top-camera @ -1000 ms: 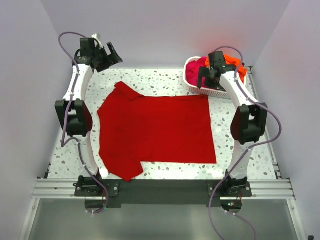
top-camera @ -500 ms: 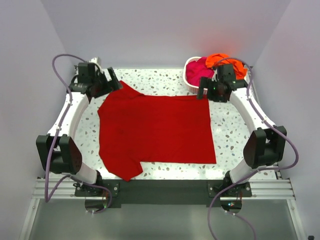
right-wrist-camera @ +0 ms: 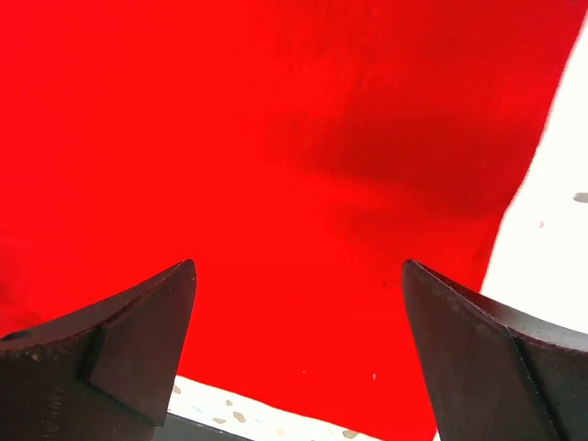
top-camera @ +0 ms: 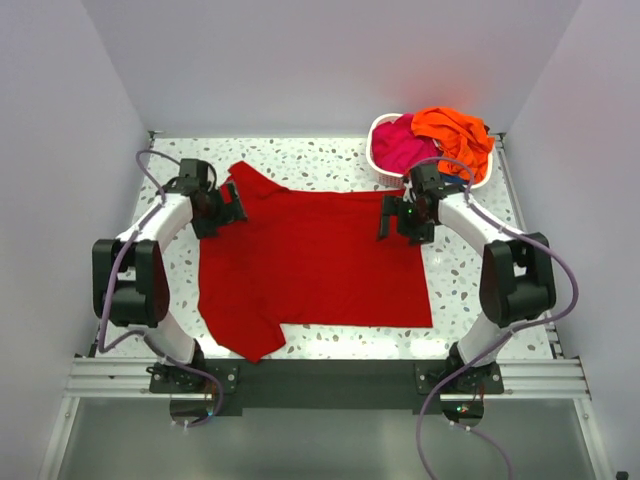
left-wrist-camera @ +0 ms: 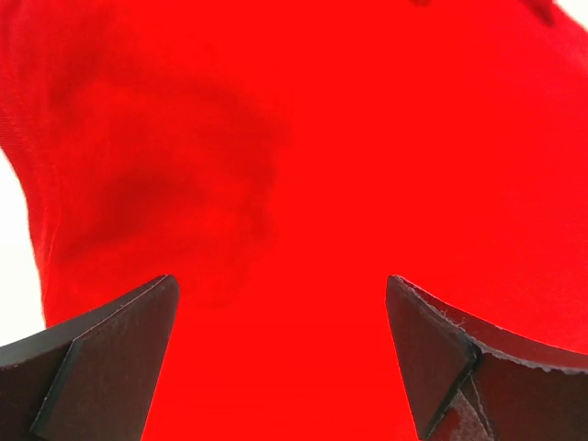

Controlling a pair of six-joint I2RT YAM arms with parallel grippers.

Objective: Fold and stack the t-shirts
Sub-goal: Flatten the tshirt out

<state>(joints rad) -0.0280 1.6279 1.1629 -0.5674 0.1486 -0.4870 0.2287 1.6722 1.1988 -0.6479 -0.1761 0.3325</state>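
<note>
Progress: no folding done. Deep red t-shirt lay spread flat and unfolded on the counter, one hem corner just beside the white basket. Magenta-pink t-shirt and orange t-shirt sat heaped inside the basket, so all three folds and the stack remained. Right fingers, wide and empty, hung over the corner nearest the basket. Left fingers, equally wide and empty, hung over the shoulder end, well apart from the basket. Contact with the cloth could not be told, and the basket's lower contents were hidden.

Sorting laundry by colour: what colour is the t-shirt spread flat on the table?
The t-shirt is plain deep red; clearest in the top view.
</note>
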